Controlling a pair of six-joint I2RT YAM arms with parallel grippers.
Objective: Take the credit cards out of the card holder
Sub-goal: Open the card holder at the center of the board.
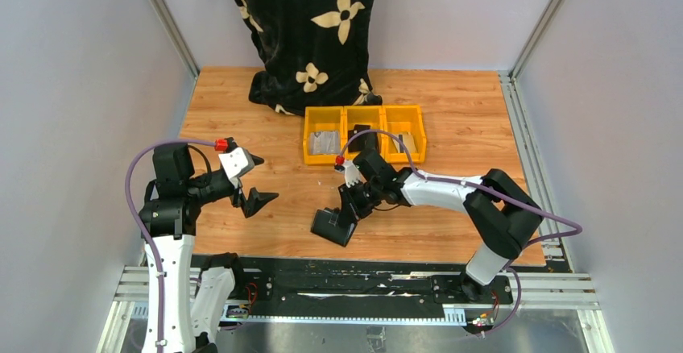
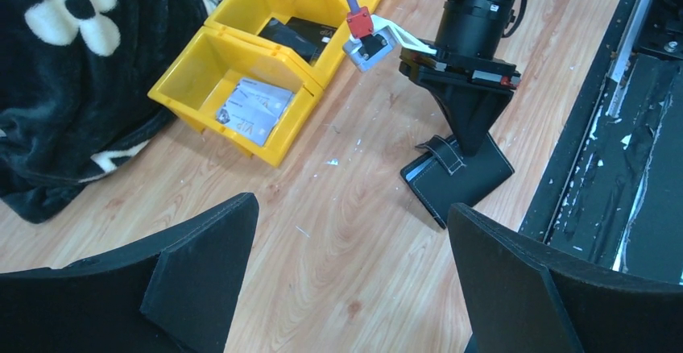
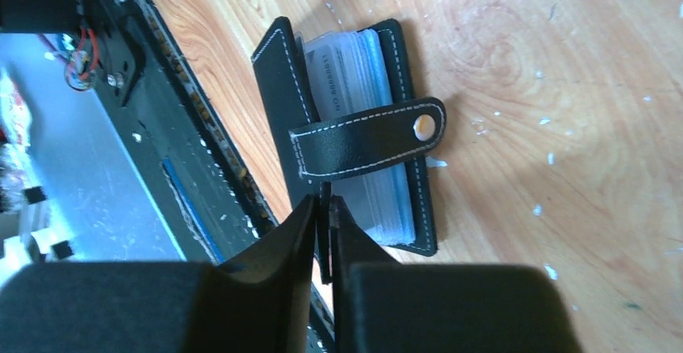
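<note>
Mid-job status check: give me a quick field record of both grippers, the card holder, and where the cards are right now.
right gripper: shut on the edge of the card holder cover
left gripper: open, empty, off to the side above the table
card holder: resting on the table near its front edge, one cover lifted
tab: lying across the sleeves; snapped or not, cannot tell
cards: stacked inside the holder, none pulled out
yellow bins: a row; one end bin holds loose silvery cards
</note>
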